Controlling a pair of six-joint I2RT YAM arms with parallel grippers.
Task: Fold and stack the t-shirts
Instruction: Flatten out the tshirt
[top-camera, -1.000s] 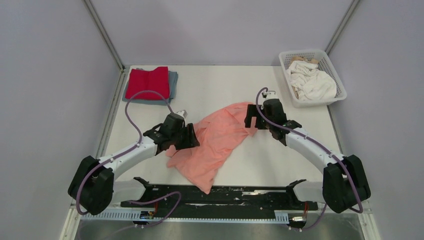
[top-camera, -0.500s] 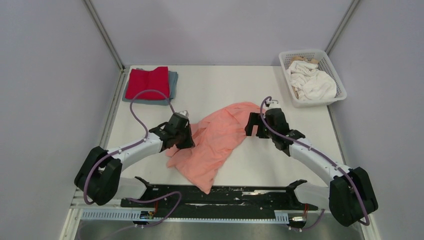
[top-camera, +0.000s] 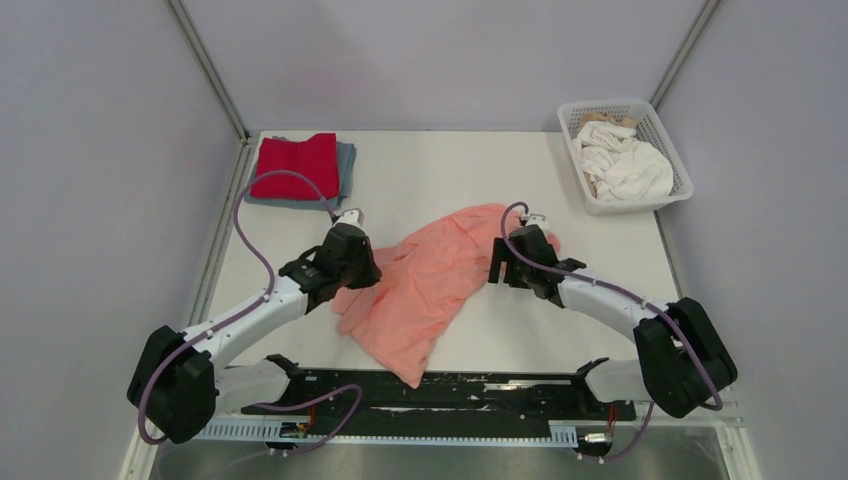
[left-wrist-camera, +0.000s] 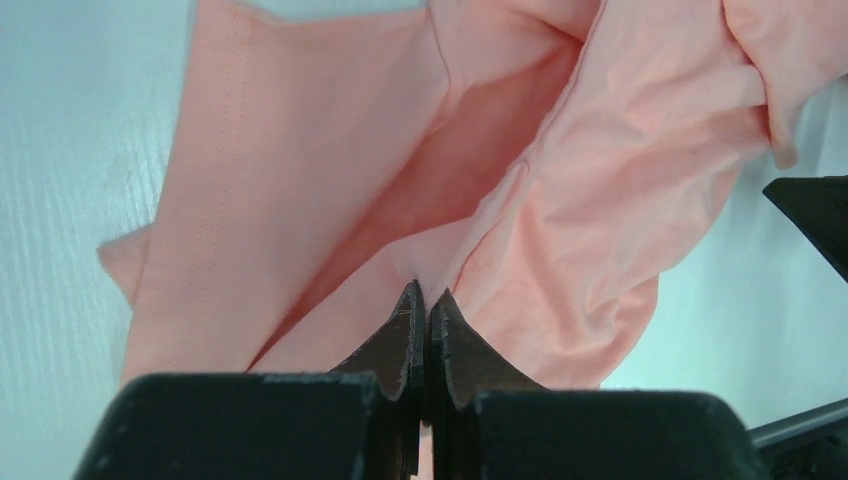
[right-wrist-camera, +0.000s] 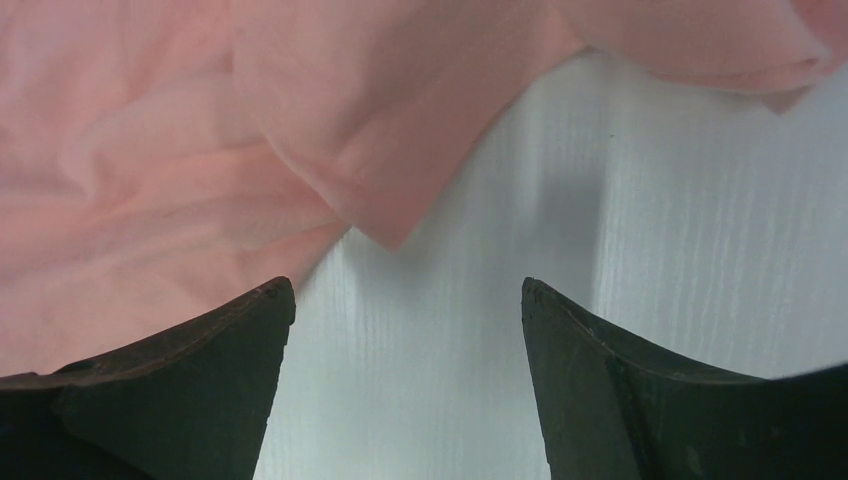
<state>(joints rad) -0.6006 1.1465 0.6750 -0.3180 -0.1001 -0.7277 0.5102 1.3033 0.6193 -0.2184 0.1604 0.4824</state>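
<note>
Since the table (top-camera: 430, 170) serves as the folding surface, its middle is given over to the salmon-pink t-shirt (top-camera: 425, 290), which lies there crumpled, running from near centre toward the far right and not yet flat enough to fold. The white mesh basket (top-camera: 630, 205) sits at the far right corner, holding the white t-shirts (top-camera: 625, 165) that wait their turn. At the far left corner, the red t-shirt (top-camera: 295, 165) rests folded on the grey-blue t-shirt (top-camera: 346, 165), apparently the finished stack kept out of the way. The left gripper (left-wrist-camera: 421, 305) has its tips pressed together on a fold at the pink shirt's left edge, probably to draw it out. The right gripper (right-wrist-camera: 408, 290) is spread wide and empty over bare table, with a cloth corner just ahead of it, likely its intended grasp.
</note>
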